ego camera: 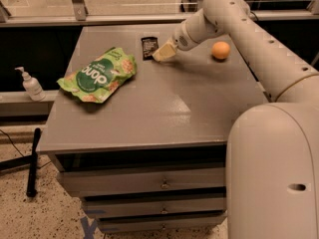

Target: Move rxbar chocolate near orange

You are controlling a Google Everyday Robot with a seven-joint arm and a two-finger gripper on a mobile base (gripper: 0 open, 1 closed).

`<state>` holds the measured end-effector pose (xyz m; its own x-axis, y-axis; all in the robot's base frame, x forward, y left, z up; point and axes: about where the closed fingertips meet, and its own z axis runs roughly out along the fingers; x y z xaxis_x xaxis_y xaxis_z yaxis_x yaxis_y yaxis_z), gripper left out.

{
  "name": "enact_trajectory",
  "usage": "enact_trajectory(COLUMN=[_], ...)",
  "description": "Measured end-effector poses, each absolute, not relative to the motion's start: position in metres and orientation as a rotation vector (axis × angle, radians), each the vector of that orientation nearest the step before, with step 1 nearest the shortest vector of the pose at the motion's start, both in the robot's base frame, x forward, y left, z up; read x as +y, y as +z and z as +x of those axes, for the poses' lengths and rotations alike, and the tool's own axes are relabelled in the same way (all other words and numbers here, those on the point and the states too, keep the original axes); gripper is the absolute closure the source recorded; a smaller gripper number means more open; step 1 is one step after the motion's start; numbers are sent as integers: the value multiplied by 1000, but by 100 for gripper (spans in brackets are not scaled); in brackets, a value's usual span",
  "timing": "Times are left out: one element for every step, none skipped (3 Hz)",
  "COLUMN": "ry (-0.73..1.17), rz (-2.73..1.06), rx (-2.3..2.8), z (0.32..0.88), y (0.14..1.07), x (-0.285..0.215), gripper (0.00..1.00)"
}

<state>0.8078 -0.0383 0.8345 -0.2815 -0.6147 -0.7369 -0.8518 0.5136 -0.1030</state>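
The rxbar chocolate (pixel 149 47) is a small black bar lying flat on the grey table top (pixel 159 108), toward the back. The orange (pixel 221 50) sits to its right, near the table's right edge, well apart from the bar. My gripper (pixel 162 54) is low over the table just right of the bar, its pale fingers pointing left toward the bar's lower right corner. The arm reaches in from the upper right, passing left of the orange.
A large green chip bag (pixel 98 74) lies on the left part of the table. A pump bottle (pixel 31 84) stands on a ledge to the left of the table. Drawers (pixel 162 183) are below the table's front edge.
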Motion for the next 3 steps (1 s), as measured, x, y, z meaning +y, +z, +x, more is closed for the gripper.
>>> enact_trajectory(ry=[366,337,356], rz=[-1075,-931,-845], rx=[1925,1826,1814], z=[824,843,850], y=[880,935,954], x=[-57,-76,-81], gripper=[0,0,0])
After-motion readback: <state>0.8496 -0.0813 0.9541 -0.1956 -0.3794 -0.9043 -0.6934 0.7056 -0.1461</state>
